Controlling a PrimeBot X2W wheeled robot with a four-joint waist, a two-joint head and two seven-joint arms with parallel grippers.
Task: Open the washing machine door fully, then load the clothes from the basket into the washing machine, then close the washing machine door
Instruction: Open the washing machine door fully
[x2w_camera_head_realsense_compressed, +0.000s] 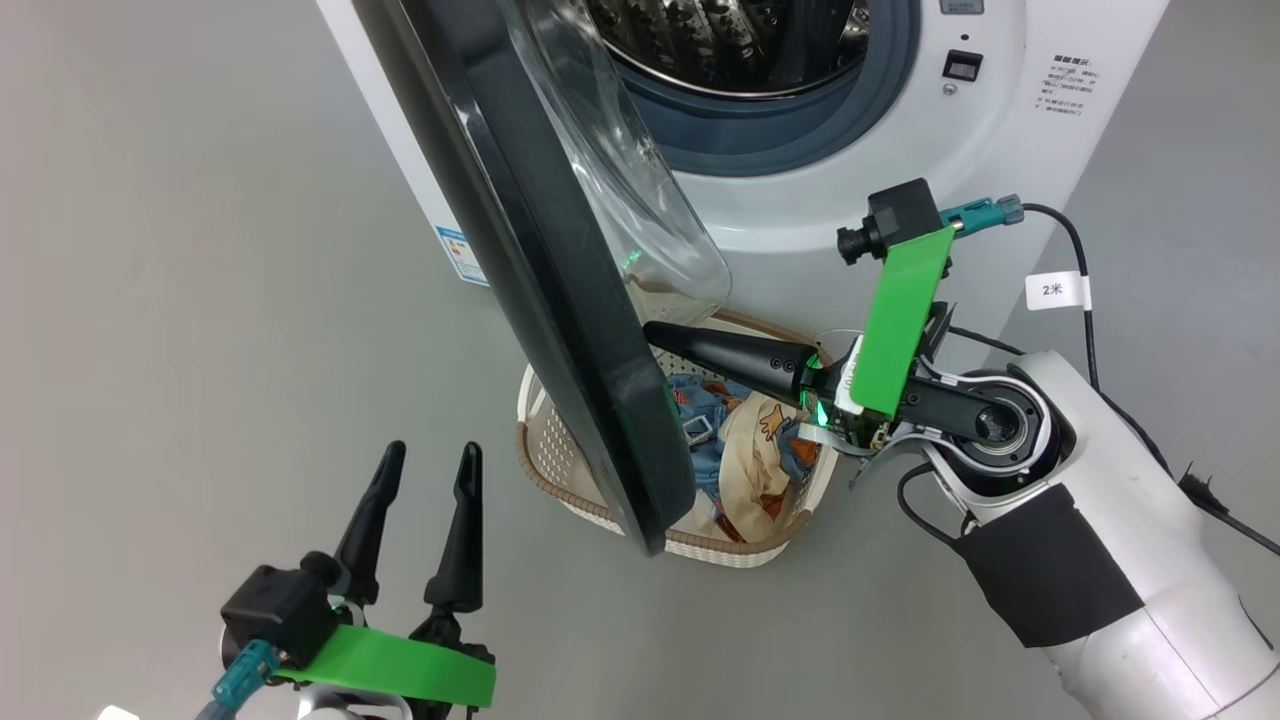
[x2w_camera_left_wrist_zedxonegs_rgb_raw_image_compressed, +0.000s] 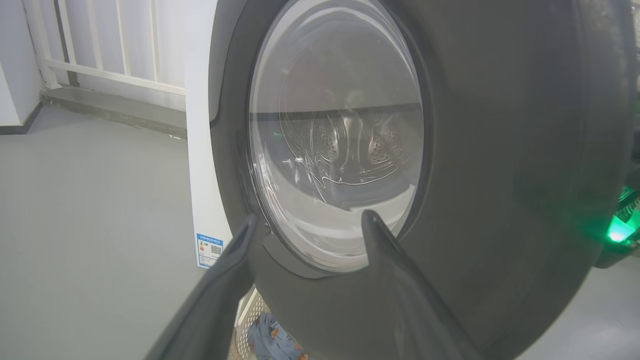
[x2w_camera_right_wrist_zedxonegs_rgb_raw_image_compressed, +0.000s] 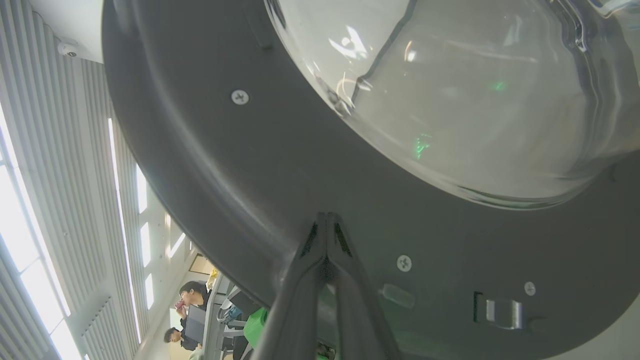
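The washing machine door (x2w_camera_head_realsense_compressed: 560, 300) stands part-open, the right gripper (x2w_camera_head_realsense_compressed: 655, 333) with shut, empty fingers against its inner rim, the left gripper (x2w_camera_head_realsense_compressed: 430, 455) spread wide, holding nothing — the clothes (x2w_camera_head_realsense_compressed: 745, 450) lie in the basket (x2w_camera_head_realsense_compressed: 548, 440) at the foot of the washing machine (x2w_camera_head_realsense_compressed: 800, 215), loading and closing yet undone.

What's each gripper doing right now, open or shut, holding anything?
Left gripper: open, empty.
Right gripper: shut, empty, tips at the inner rim of the washing machine door.

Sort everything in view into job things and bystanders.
Job: door, washer, basket, clothes, right hand shut, tip at the door's inner rim, left hand open.
Bystanders: cable tag, railing, two people in the background.
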